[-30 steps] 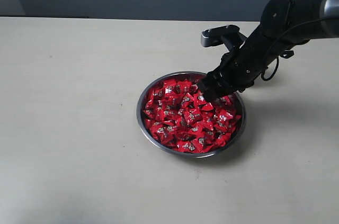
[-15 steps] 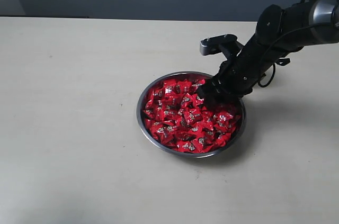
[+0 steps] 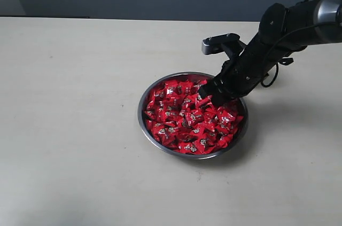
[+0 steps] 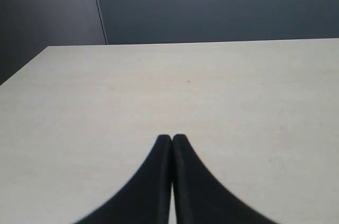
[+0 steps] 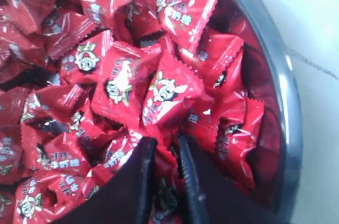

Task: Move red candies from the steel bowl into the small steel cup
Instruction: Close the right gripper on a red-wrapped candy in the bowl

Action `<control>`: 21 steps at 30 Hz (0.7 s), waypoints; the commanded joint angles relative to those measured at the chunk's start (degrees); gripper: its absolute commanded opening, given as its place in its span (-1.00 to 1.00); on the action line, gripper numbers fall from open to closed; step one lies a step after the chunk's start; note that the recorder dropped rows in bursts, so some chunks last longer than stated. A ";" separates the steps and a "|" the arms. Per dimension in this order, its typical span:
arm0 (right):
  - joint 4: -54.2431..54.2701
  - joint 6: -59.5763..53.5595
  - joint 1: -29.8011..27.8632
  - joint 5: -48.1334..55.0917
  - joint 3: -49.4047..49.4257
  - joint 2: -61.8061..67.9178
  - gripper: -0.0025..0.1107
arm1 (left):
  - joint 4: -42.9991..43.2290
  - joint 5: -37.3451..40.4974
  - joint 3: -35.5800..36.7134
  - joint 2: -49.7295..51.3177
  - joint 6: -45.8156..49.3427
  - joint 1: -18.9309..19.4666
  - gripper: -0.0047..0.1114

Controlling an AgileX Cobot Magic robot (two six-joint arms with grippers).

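Note:
The steel bowl (image 3: 140, 114) sits at mid-table, heaped with red candies (image 3: 187, 119). My right gripper (image 3: 206, 95) reaches down into the bowl's far right side, its tips buried among the candies. In the right wrist view the jaws (image 5: 165, 142) stand close together with a red candy wrapper pinched between them, and more candies (image 5: 122, 81) lie around them inside the bowl's rim (image 5: 280, 75). My left gripper (image 4: 172, 138) is shut and empty over bare tabletop; it does not show in the exterior view. The small steel cup is out of view.
The pale table (image 3: 69, 130) stretches wide to the left of the bowl and in front of it. A dark wall runs behind the table's far edge. The right arm (image 3: 288, 23) comes in from the upper right.
My right gripper dipped a little deeper into the candies and its jaws closed from half open onto a wrapper. The bowl stayed put.

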 commanded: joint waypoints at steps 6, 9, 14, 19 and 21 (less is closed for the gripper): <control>0.03 -0.08 0.05 0.53 -0.14 -4.63 -0.97 | 0.35 -0.10 0.22 -0.26 -0.15 -0.55 -0.91; 0.03 -0.08 0.05 1.96 -0.14 -4.42 -0.97 | 0.35 -0.10 0.22 -0.26 -0.15 -0.55 -0.91; 0.89 -0.08 0.05 3.57 -0.14 -2.95 -0.97 | 0.35 -0.10 0.22 -0.26 -0.15 -0.55 -0.91; 1.01 -0.25 0.05 3.55 -0.14 -1.42 -0.97 | 0.35 -0.10 0.22 -0.26 -0.15 -0.55 -0.91; 1.01 -0.39 0.05 3.18 -0.14 -1.42 -0.90 | 0.35 -0.10 0.22 -0.26 -0.15 -0.55 -0.91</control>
